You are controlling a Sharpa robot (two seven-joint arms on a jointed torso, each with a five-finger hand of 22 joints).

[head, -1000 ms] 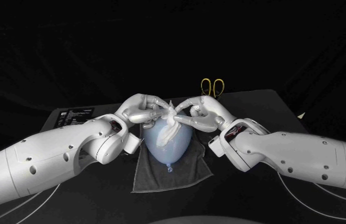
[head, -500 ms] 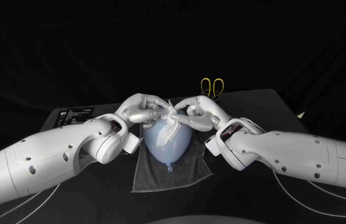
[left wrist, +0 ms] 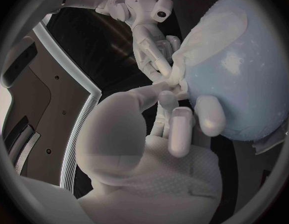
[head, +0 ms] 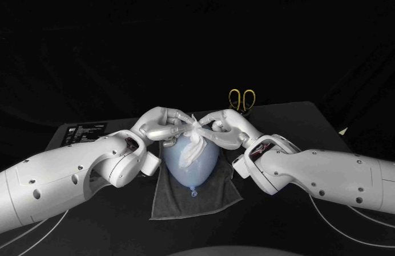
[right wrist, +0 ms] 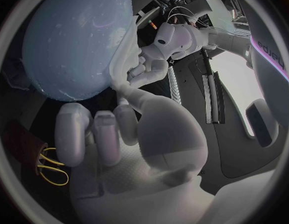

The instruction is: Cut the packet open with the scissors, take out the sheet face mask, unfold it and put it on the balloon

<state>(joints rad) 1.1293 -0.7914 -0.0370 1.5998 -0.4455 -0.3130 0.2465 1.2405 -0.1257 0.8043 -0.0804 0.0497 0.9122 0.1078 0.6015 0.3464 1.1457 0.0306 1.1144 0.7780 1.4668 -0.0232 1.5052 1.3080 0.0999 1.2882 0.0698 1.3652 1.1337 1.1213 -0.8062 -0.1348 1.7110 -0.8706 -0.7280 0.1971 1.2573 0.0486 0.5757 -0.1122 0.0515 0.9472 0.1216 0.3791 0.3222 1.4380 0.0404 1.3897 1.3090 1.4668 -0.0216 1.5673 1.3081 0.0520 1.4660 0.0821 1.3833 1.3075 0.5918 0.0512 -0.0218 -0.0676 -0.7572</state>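
Sheet mask (head: 194,140): white and bunched, not yet spread; it lies on the far, rounded end of the balloon, with a crumpled tail running down the balloon's upper face.
Balloon (head: 189,166): pale blue, lying on a dark towel (head: 197,203) with its knot towards the robot, between the two forearms.
Left hand (head: 163,124): at the balloon's far end, its fingers (head: 176,131) closed in a pinch on one edge of the mask.
Right hand (head: 227,128): just beside the left, almost touching it, also pinching the mask at the same bunched spot.
Step in hand: probably the unfolding, drawing the edges apart over the balloon.
Risk, tearing: the wet sheet could rip if both pinches hold the same layer and pull apart.
Risk, slipping: one pinch letting go would drop the sheet in a clump.
Risk, rolling: the balloon is held by nothing, so a sideways tug could roll it off the towel.
Risk, sticking: folds may cling together and not open.
Scissors (head: 242,99): yellow-handled, standing in a cup beyond the right hand, well apart from the work.
Flat black item (head: 82,131): white print on it, beyond the left forearm; whether it is the packet I cannot tell.
In the way: nothing but the hands' own crowding.
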